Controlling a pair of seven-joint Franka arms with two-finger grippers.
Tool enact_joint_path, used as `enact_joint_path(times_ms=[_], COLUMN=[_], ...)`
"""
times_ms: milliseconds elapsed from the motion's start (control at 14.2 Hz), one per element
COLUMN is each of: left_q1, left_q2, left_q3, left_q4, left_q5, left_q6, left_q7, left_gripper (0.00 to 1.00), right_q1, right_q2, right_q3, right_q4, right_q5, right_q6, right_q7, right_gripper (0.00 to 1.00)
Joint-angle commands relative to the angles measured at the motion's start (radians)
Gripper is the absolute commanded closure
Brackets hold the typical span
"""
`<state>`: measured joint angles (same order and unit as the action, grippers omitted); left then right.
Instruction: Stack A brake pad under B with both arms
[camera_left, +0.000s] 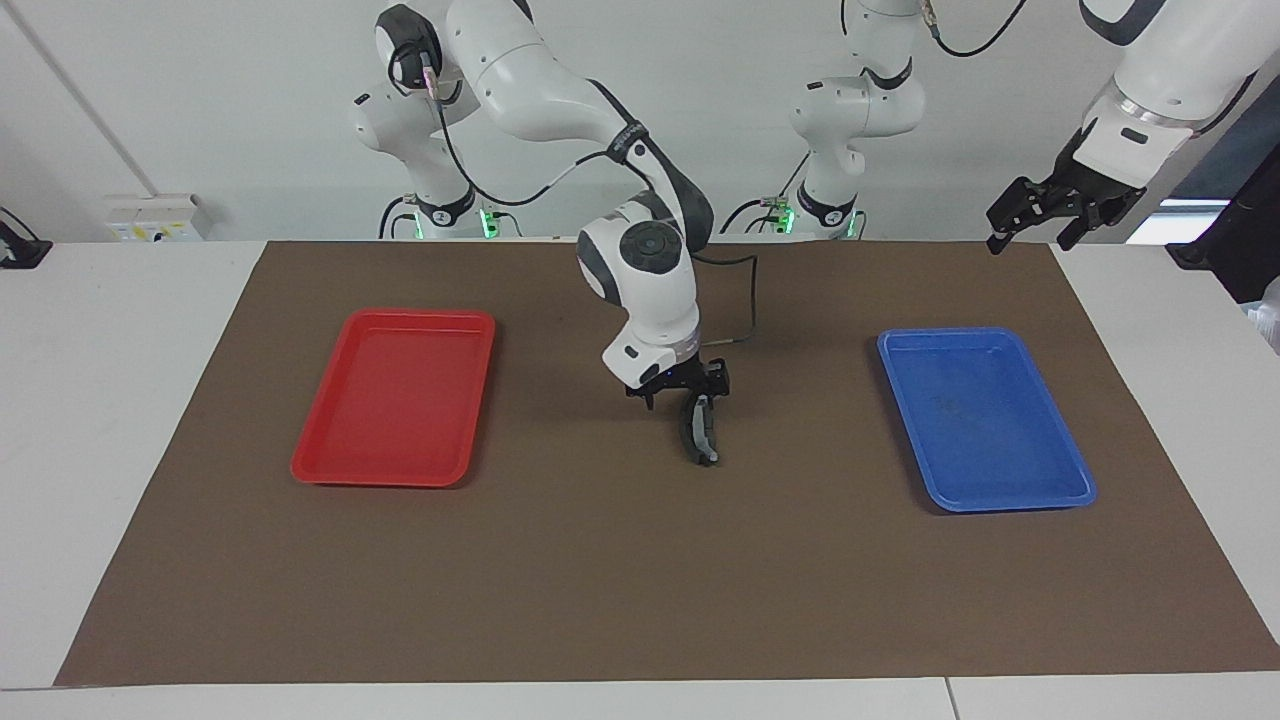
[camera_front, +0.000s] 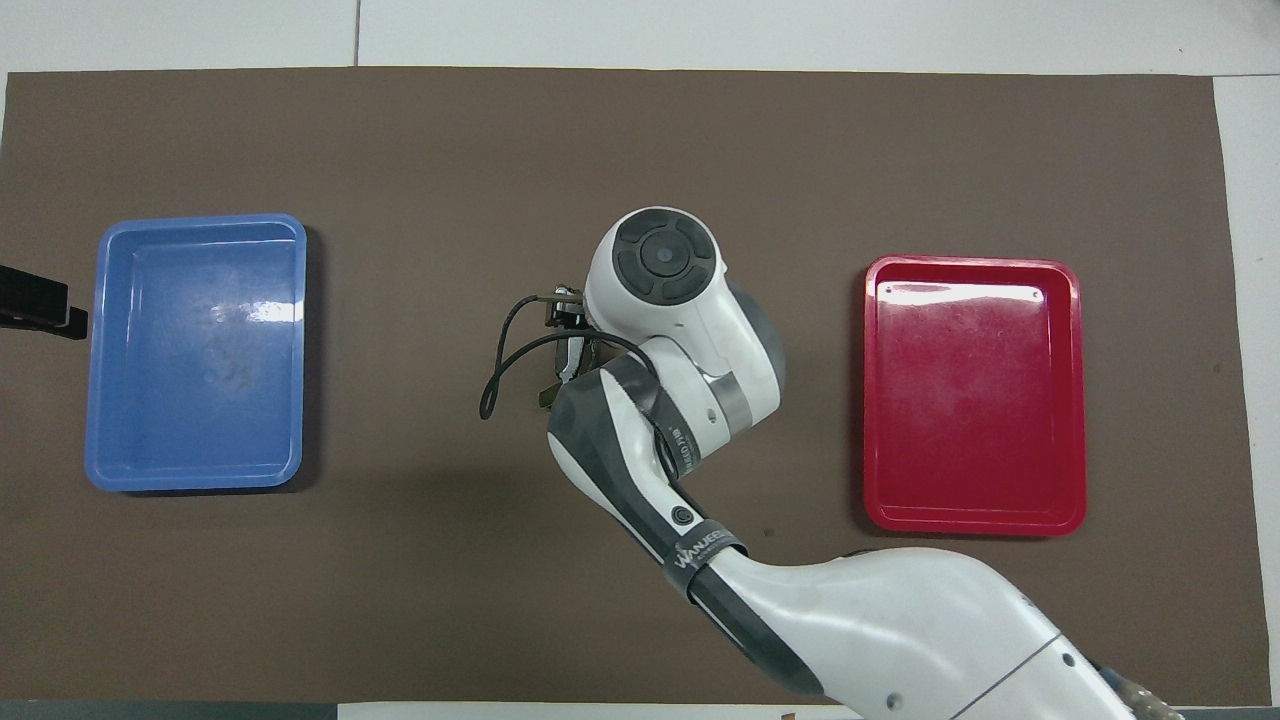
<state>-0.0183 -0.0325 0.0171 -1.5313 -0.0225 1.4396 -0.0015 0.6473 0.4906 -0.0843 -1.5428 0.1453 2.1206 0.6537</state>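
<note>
— Claw positions when you looked, right arm first?

— I had the right claw (camera_left: 688, 392) down low at the middle of the brown mat (camera_left: 600, 580), its tips above B (camera_left: 700, 435). From the facing view I could not tell whether the tips were spread or closed. In the overhead view the arm's own wrist covered almost all of it.

— And the pad itself?

— B lay on the mat between the two trays, its length running away from the robots, with the light grey strip showing along its curve. I could not make out A brake pad as a separate shape, so I could not say whether it sat beneath B.

— The other arm?

— It waited. I saw the left claw (camera_left: 1040, 215) raised by the middle of the mat's edge at the left arm's end, spread apart and holding nothing.

— Anything else on the counter (camera_left: 120, 400)?

— I saw a red tray (camera_left: 395, 410) toward the right arm's end and a blue tray (camera_left: 985, 420) toward the left arm's end, both on the mat and well apart from B.
</note>
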Motion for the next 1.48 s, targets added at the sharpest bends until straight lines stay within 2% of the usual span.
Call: enact_joint_path(times_ms=[0,141,282,494,705,987,1410], left_q1=[0.005,0.004,0.005,0.004,0.004,0.004,0.004], left_q2=[-0.01,-0.01,-0.01,-0.01,-0.012,-0.01,-0.012], left_q3=[-0.002,-0.002,-0.002,-0.002,-0.002,-0.002,-0.002], left_q4=[-0.003,-0.004,-0.004,-0.004,-0.004,-0.003,-0.004], left_q5=[0.015,0.015,0.015,0.015,0.015,0.015,0.015], left_q6=[-0.015,-0.015,-0.015,-0.015,-0.016,-0.015,-0.015], left_q7=[-0.005,-0.005,-0.005,-0.005,-0.005,-0.005,-0.005], left_gripper=[0.0,0.0,0.0,0.0,0.0,0.0,0.0], right_q1=[-0.147,-0.268,-0.395,-0.532,-0.612,-0.63,-0.624], right_q2=[-0.139,-0.237,-0.314,-0.412,-0.455,-0.512,-0.517], right_q3=[0.011,0.011,0.011,0.011,0.011,-0.037,-0.037], right_q4=[-0.03,-0.03,-0.034,-0.046,-0.045,-0.043,-0.04], right_q5=[-0.044,-0.125,-0.164,-0.165,-0.165,-0.164,-0.161], right_q6=[-0.163,-0.328,-0.472,-0.554,-0.619,-0.677,-0.656], right_q7=[-0.012,-0.124,-0.331,-0.508,-0.603,-0.672,-0.669], right_gripper=[0.0,0.0,0.0,0.0,0.0,0.0,0.0])
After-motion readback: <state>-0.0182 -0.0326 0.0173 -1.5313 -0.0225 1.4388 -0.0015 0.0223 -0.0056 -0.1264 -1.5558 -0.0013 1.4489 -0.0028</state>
